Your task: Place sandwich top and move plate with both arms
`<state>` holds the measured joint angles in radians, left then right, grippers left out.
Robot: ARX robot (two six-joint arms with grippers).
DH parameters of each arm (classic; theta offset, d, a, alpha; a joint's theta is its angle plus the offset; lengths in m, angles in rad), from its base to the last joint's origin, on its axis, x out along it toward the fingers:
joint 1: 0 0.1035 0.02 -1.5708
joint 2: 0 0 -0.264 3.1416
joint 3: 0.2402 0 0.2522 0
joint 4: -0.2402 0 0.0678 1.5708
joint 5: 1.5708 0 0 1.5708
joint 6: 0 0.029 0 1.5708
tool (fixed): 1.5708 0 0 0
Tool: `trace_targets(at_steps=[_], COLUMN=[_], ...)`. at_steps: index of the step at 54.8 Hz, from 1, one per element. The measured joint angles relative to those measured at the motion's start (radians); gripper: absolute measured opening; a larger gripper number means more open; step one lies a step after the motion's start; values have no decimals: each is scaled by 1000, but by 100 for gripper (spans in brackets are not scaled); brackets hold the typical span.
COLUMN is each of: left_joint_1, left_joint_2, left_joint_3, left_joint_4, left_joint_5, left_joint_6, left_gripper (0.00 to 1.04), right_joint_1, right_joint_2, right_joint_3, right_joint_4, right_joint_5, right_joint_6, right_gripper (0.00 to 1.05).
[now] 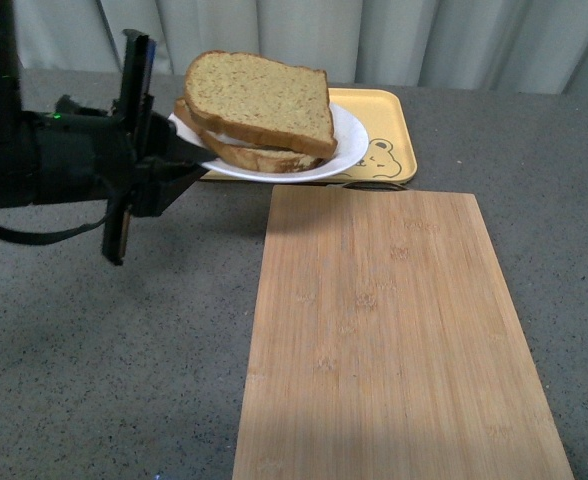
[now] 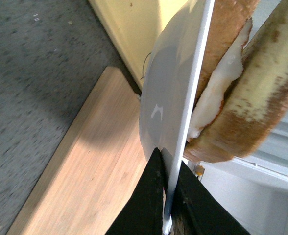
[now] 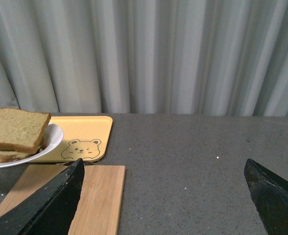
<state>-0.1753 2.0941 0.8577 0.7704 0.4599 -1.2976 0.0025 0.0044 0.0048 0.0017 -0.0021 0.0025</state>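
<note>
The white plate (image 1: 346,150) is held in the air above the near edge of the yellow tray, level with a slight tilt. My left gripper (image 1: 182,142) is shut on its left rim; in the left wrist view the black fingers (image 2: 154,191) pinch the thin rim of the plate (image 2: 166,103). The sandwich top (image 1: 264,95) lies on a lower slice with egg white (image 2: 213,98) between them, its corners a little askew. My right gripper (image 3: 163,164) is open over bare table to the right, apart from the plate (image 3: 53,139) and the sandwich top (image 3: 14,127).
A yellow tray (image 1: 379,108) with a bear drawing lies behind and under the plate. A bamboo cutting board (image 1: 394,330) fills the middle of the grey table in front of it. A grey curtain (image 3: 149,54) closes off the back.
</note>
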Motion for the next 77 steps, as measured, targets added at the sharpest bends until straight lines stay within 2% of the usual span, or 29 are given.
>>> trace_targets(at_steps=[21,43,60,66,73,77], left_joint_1=[-60,-52,-45,-37,-29,-27], left_joint_2=[265,379,336,287,201,130], left_joint_3=[429,607,561,514,439,388], left_joint_4=[-188,-260,-253,-262,-237,-251], left_joint_5=[-62,-99,-128,-138,-192,-245], left_joint_6=[-64,-66,-3,76,194,318], left_gripper=[4,4,51,67,87,100], right_joint_1=[0,0,0,0,0,0], right_joint_2=[0,0,0,0,0,0], right_joint_3=[0,0,0,0,0,0], right_joint_4=[0,0,0,0,0,0], right_joint_5=[0,0,0,0,0,0], right_joint_6=[0,0,0,0,0,0], right_gripper=[95,95,95,95,95,95])
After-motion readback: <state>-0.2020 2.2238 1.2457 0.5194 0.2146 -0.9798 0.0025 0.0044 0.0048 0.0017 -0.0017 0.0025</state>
